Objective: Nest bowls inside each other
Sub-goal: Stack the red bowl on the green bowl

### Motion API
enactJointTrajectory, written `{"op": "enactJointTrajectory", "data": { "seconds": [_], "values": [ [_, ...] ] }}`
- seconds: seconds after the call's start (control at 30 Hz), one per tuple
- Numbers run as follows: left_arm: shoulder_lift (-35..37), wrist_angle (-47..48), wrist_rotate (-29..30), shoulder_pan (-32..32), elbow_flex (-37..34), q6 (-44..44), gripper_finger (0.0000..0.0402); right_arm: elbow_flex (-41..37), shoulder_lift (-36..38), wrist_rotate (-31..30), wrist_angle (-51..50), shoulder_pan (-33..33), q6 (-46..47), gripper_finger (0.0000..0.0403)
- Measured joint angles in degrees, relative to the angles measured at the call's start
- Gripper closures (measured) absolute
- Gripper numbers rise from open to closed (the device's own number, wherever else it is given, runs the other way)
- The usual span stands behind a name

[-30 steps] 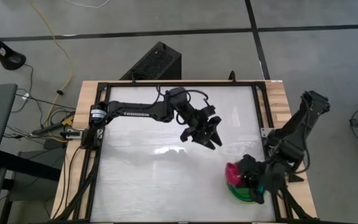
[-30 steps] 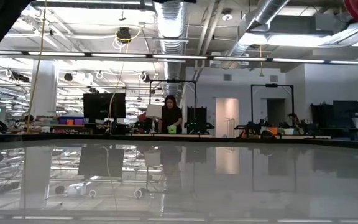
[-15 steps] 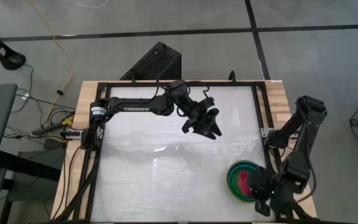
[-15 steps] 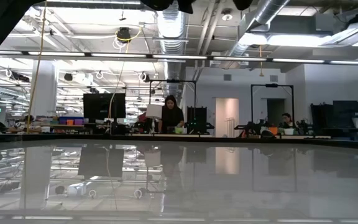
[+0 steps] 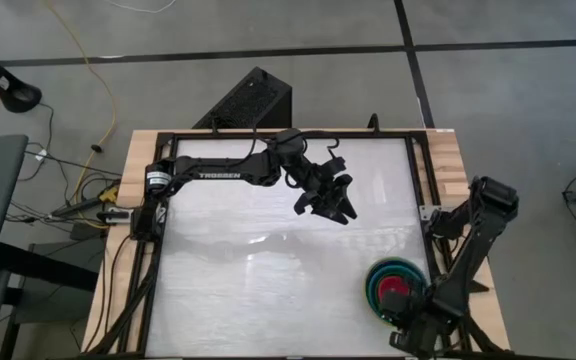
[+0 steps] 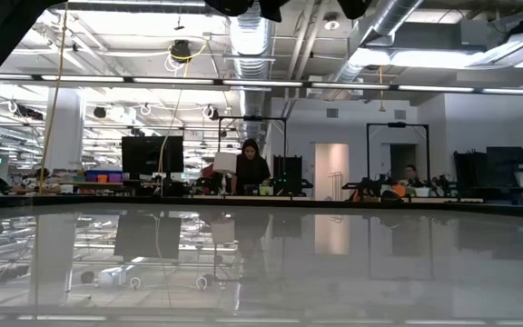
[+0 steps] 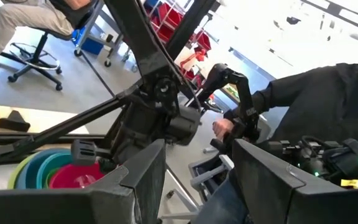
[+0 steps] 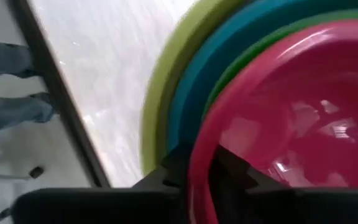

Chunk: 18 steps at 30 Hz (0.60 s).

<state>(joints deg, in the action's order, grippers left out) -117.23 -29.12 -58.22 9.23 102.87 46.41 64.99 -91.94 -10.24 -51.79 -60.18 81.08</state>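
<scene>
The bowls stand nested in one stack (image 5: 375,283) near the table's near right corner: a lime green outer bowl (image 8: 157,106), then teal (image 8: 197,74), a green rim (image 8: 253,46), and the magenta bowl (image 5: 396,284) innermost. The left wrist view also shows the stack (image 7: 33,169). My right gripper (image 8: 201,167) points steeply down at the stack's near side, opening slightly at the magenta bowl's rim. My left gripper (image 5: 336,208) hangs open over the table's far middle, holding nothing. My right gripper has the magenta bowl's rim (image 8: 199,155) between its two fingers, one finger (image 8: 232,171) inside the bowl and the other (image 8: 174,167) outside it, against the green rim. It comes from above, pointing down. The bowl sits level inside the stack.
The table's black frame rail (image 8: 48,93) runs close beside the stack, with a person's legs (image 8: 5,106) beyond it. A black box (image 5: 253,100) lies on the floor past the far edge. The white tabletop (image 5: 258,280) spreads to the left of the stack.
My right gripper has come down toward the table's near right corner and tipped to point steeply down. The magenta bowl, held tilted above the stack a second ago, now sits level inside it. My left gripper has shifted slightly toward the far edge.
</scene>
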Motion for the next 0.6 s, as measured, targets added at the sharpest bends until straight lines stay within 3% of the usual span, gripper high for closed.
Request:
{"op": "enactJointTrajectory", "data": {
  "seconds": [0.13, 0.4, 0.6],
  "values": [
    [0.0, 0.17, -0.1, -0.09, 0.0, 0.29, 0.0225, -0.14, -0.88, 0.0, 1.22, 0.86, 0.13, 0.0285],
    [0.0, 0.24, -2.27, -0.15, 0.0, 0.59, 0.0225, -0.15, 6.6, -8.39, 2.76, 0.92, 5.23, 0.0159],
    [0.0, 0.24, -3.12, 0.06, 0.0, -0.8, 0.0225, -0.13, 12.67, -19.43, -0.37, -0.93, 13.19, 0.0136]
  ]
}}
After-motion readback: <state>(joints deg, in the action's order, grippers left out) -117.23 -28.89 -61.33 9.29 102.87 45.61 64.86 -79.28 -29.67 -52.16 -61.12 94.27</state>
